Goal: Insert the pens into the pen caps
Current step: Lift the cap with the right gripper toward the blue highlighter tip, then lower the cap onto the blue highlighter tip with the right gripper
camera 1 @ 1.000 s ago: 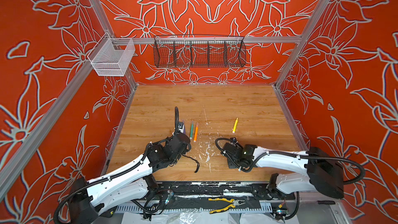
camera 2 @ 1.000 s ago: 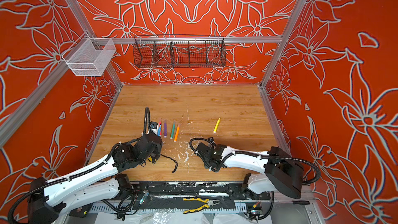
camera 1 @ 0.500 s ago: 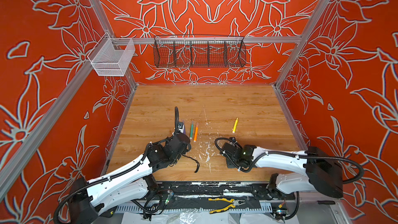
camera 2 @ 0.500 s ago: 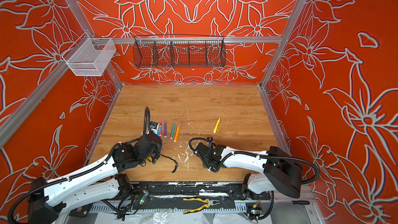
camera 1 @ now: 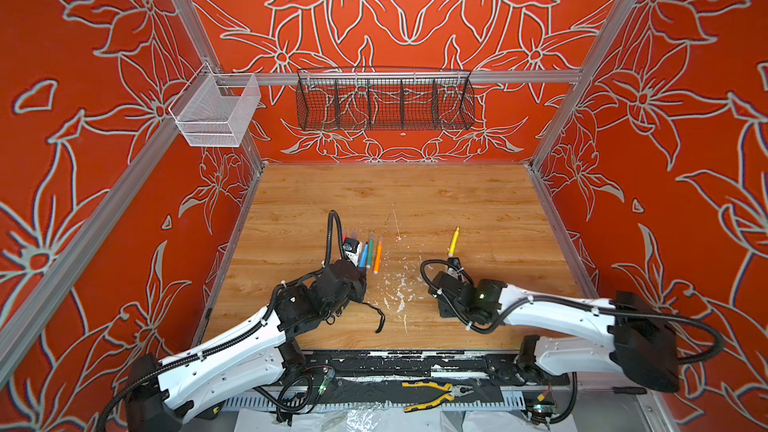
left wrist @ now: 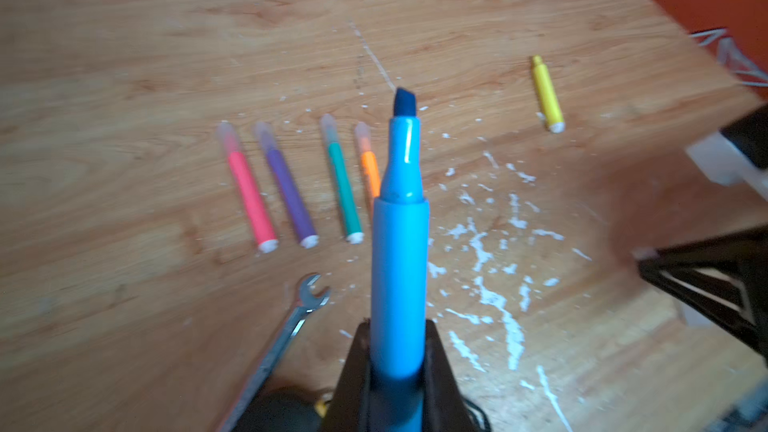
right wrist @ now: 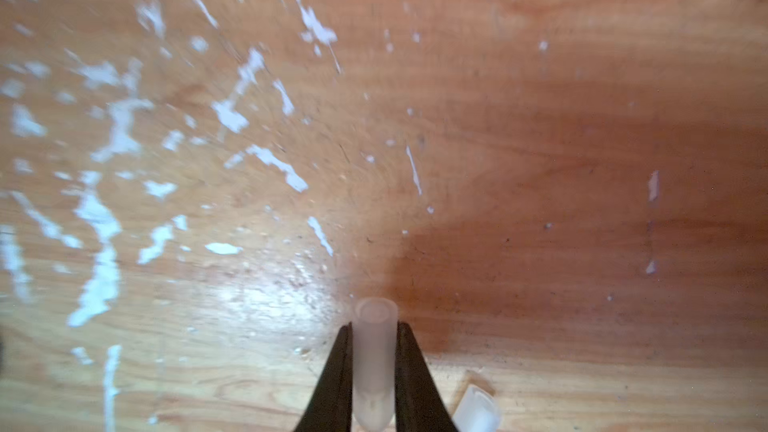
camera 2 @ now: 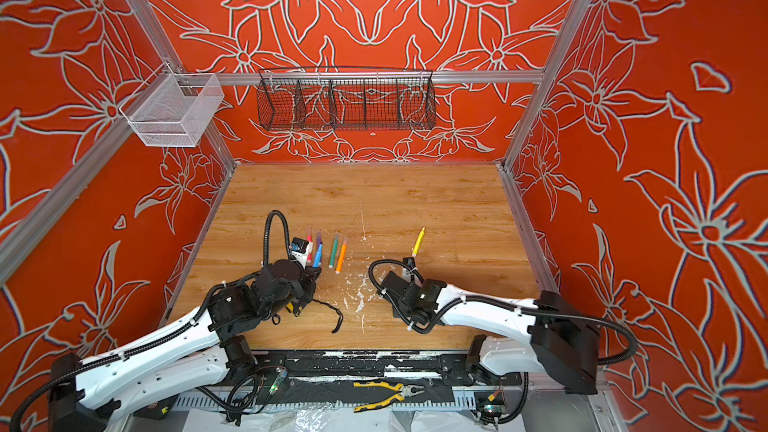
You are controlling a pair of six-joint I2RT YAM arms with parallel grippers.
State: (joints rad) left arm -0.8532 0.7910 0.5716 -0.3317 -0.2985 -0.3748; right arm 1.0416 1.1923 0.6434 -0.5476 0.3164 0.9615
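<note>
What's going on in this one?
Two arms are capping pens. The left gripper is shut on the blue pen, tip bare; the right gripper is shut on a clear cap, and the two have not met yet. The pink pen, purple pen, green pen and orange pen lie in a row, already capped. The yellow pen lies apart, uncapped, and a spare cap lies on the table near the right gripper.

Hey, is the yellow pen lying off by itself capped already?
No, in the left wrist view the yellow pen lies with its narrow tip bare and nothing clear covering it.
</note>
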